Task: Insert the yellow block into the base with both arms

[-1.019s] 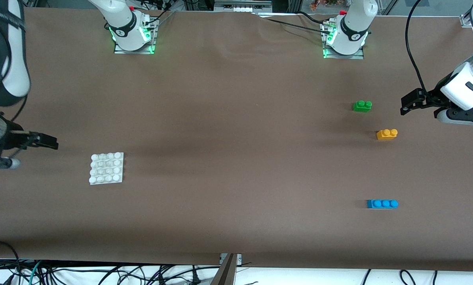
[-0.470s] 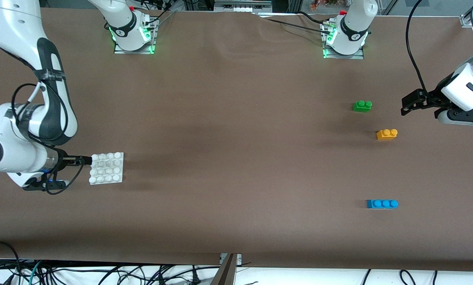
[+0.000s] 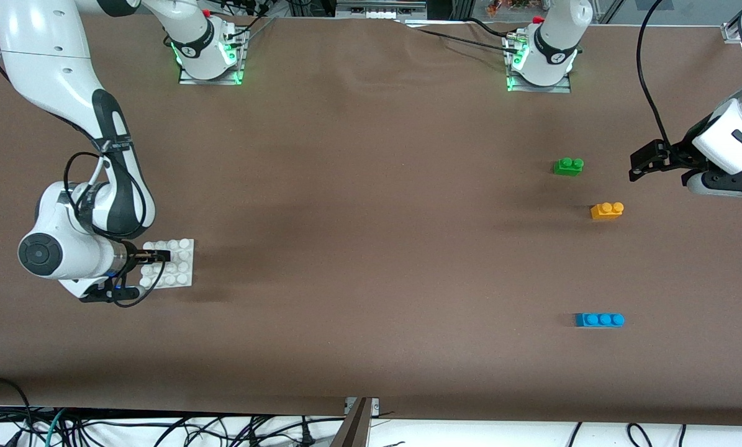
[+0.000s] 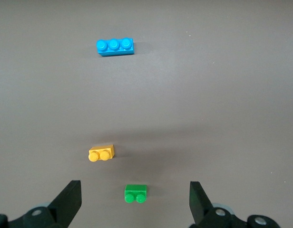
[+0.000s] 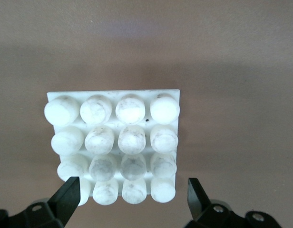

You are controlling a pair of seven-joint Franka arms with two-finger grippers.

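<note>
Studs-up yellow block (image 3: 606, 211) lies lengthwise along the table; both end effectors (image 4: 135, 202) (image 5: 132, 199) gape.

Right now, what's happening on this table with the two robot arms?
The right gripper is open and down over the edge of the white base, at the right arm's end of the table, seemingly about to grasp it. The left gripper hangs open over the table's other end, holding nothing. The yellow block sits untouched on the table, between the green brick and the blue brick, which is nearest the front camera.
</note>
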